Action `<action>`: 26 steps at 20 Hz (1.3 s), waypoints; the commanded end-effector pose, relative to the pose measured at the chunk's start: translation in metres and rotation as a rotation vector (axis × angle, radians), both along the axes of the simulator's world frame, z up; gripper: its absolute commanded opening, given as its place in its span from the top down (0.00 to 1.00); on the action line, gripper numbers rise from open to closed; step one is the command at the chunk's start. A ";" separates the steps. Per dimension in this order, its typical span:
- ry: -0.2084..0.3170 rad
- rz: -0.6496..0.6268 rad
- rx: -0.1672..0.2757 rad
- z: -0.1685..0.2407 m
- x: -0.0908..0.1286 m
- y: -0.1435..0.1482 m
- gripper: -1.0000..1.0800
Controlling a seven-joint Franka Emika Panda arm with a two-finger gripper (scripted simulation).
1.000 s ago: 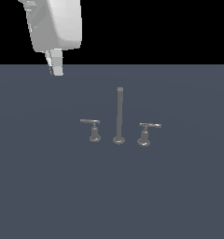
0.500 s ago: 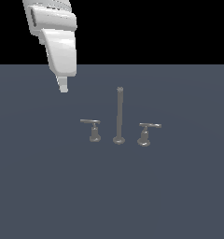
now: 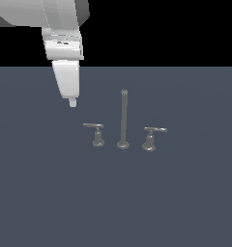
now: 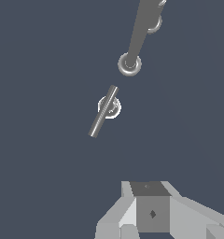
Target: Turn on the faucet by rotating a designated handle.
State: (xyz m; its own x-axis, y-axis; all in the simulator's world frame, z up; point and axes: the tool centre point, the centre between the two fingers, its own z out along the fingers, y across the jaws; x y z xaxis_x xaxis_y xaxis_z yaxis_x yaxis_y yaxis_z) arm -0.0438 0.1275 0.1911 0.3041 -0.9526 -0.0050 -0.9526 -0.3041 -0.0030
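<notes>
Exterior view: handle [image 3: 94, 127] sits on the worktop [image 3: 185, 202], on this view's left of the spout [image 3: 123, 118].
Hand [image 3: 72, 102]: above, well apart — finger spread, cannot tell.
Approach: descend beside the bar's free end — push sideways, don't clip the spout.

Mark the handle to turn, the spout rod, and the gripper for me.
handle [image 3: 93, 126]: exterior view, on the flat lever bar.
spout rod [image 3: 123, 116]: exterior view, mid-shaft.
gripper [image 3: 72, 102]: exterior view, at the fingertips.

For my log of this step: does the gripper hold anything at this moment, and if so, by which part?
Nothing is held. The gripper hangs in the air, apart from the handle and the rest of the faucet.
</notes>
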 end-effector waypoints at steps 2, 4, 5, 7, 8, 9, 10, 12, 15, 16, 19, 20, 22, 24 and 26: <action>0.000 -0.070 -0.002 -0.017 0.015 -0.002 1.00; 0.000 -0.113 -0.003 -0.027 0.024 -0.004 1.00; 0.000 -0.135 -0.003 -0.032 0.029 -0.006 1.00; 0.001 -0.181 -0.005 -0.043 0.038 -0.009 1.00; 0.001 -0.204 -0.005 -0.048 0.043 -0.010 1.00; 0.001 -0.226 -0.006 -0.053 0.047 -0.012 1.00; 0.001 -0.247 -0.006 -0.058 0.052 -0.014 1.00; 0.001 -0.288 -0.007 -0.067 0.060 -0.017 1.00; 0.002 -0.343 -0.008 -0.080 0.071 -0.023 1.00; 0.002 -0.359 -0.008 -0.083 0.074 -0.024 1.00; 0.002 -0.401 -0.008 -0.093 0.082 -0.029 1.00; 0.002 -0.412 -0.008 -0.095 0.084 -0.030 1.00; 0.002 -0.430 -0.007 -0.099 0.088 -0.033 1.00; 0.002 -0.442 -0.007 -0.101 0.090 -0.034 1.00; 0.002 -0.448 -0.006 -0.102 0.091 -0.035 1.00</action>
